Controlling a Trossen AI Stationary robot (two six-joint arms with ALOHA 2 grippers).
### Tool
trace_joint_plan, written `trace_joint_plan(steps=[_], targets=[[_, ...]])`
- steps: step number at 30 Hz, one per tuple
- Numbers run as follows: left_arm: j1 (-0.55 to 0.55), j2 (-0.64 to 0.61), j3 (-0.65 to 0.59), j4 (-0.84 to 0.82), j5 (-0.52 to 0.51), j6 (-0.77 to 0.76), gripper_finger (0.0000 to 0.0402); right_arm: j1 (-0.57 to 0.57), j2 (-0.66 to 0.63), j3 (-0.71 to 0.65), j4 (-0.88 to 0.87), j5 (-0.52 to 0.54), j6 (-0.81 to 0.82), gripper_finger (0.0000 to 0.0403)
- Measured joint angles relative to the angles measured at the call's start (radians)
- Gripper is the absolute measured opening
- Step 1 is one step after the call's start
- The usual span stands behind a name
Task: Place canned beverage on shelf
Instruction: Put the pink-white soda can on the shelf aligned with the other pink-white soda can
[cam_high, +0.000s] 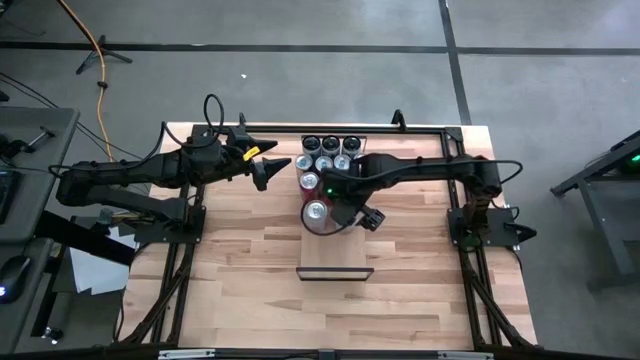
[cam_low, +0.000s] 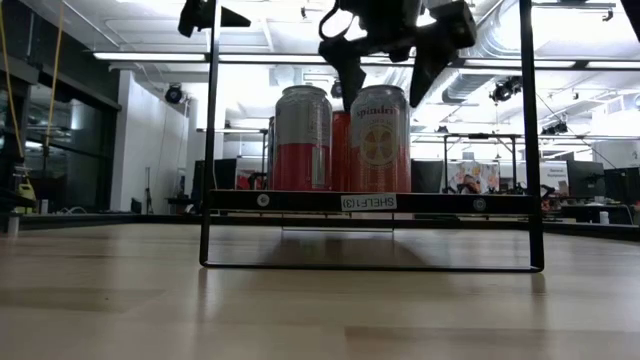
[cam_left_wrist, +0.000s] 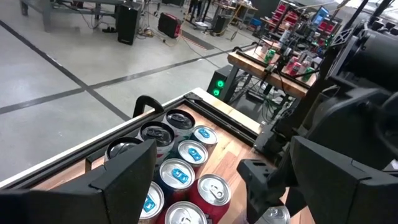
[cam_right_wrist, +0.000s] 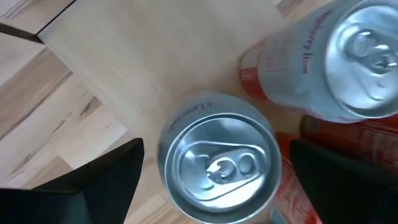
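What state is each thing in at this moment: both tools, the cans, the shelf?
right tool: open, fingers either side of the front can, above it
left tool: open, empty, beside the can cluster
front can: upright on the shelf, unopened
red-and-silver can: upright on the shelf
can cluster: upright, packed together at the shelf's far end
shelf: near end bare

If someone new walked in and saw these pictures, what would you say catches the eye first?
Probably the cluster of cans crowded at the far end of the shelf, whose near end is bare wood. Next, the right tool hovers open directly above the nearest can, one finger on either side of its silver top. The left tool waits open just left of the cluster.
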Motion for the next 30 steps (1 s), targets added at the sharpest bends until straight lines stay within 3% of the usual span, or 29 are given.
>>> trace_joint_plan(steps=[18,22,30], targets=[[0.0,0.0,0.0,-0.006,0.0,0.01,0.0326,0.0,0.008,0.0,0.022,-0.013,-0.028,0.0302],[0.0,0.0,0.0,-0.022,0.0,0.01,0.0326,0.002,0.008,0.0,0.022,0.051,0.16,0.03],[0.001,0.0,0.0,-0.026,0.0,0.036,0.0326,0.007,0.008,0.009,-0.008,0.114,0.693,0.0298]])
